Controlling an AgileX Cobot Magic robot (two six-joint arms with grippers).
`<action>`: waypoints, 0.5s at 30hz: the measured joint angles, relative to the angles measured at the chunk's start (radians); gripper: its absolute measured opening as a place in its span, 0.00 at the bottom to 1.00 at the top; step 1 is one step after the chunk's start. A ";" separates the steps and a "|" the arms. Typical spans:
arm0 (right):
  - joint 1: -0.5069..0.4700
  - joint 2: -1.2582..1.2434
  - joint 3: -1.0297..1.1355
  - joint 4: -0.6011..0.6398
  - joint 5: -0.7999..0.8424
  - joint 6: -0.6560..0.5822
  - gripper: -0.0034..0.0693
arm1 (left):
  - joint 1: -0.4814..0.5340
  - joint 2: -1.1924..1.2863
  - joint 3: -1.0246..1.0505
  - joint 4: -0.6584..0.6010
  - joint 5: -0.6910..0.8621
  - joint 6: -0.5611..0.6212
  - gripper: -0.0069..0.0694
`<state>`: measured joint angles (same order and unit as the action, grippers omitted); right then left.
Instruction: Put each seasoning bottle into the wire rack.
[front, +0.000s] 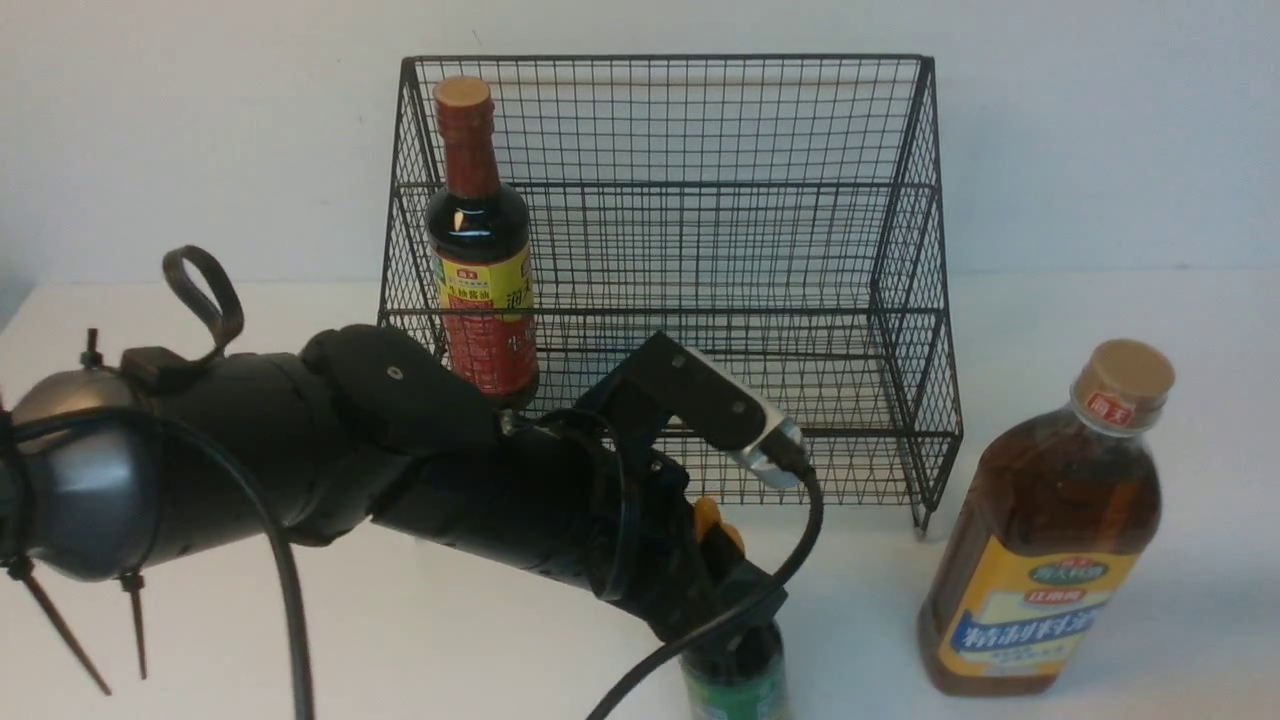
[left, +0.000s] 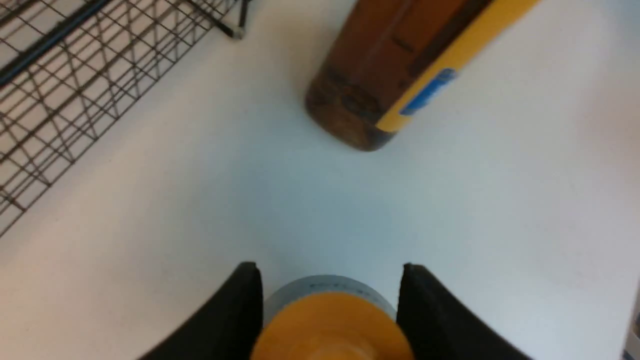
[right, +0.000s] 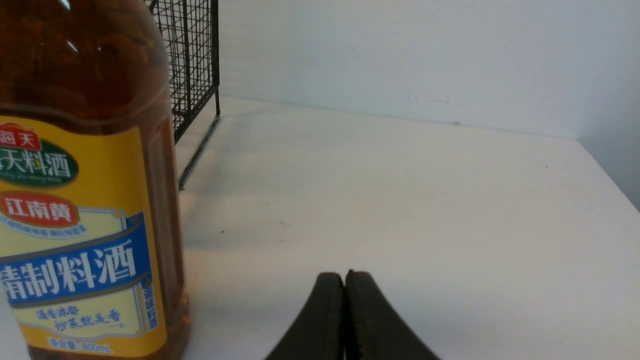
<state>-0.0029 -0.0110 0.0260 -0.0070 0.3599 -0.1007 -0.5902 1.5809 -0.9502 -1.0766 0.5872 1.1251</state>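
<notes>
The tall dark bottle (front: 480, 260) with a tan cap stands inside the black wire rack (front: 700, 200) at its left end. The large amber bottle (front: 1050, 540) stands on the table to the right of the rack, and also shows in the left wrist view (left: 390, 65) and the right wrist view (right: 85, 200). My left gripper (front: 735, 610) reaches down over the small squeeze bottle (front: 740, 690) at the front edge. Its jaws (left: 330, 272) hug both sides of the bottle, whose yellow nozzle (left: 330, 325) shows between them. My right gripper (right: 345, 274) is shut and empty, low beside the amber bottle.
The white table (front: 1100, 320) meets a white wall behind the rack. My left arm (front: 300, 450) stretches across the front of the rack. The rack's corner shows in the left wrist view (left: 75, 75) and the right wrist view (right: 192, 65).
</notes>
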 joint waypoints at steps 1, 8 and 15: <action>0.000 0.000 0.000 0.000 0.000 0.000 0.03 | 0.000 -0.025 -0.008 0.033 0.015 -0.025 0.50; 0.000 0.000 0.000 0.000 0.000 0.000 0.03 | 0.000 -0.168 -0.274 0.394 0.183 -0.369 0.50; 0.000 0.000 0.000 0.000 0.000 0.001 0.03 | 0.000 -0.152 -0.579 0.763 0.219 -0.652 0.50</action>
<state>-0.0029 -0.0110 0.0260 -0.0070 0.3599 -0.0995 -0.5902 1.4291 -1.5290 -0.3133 0.8058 0.4732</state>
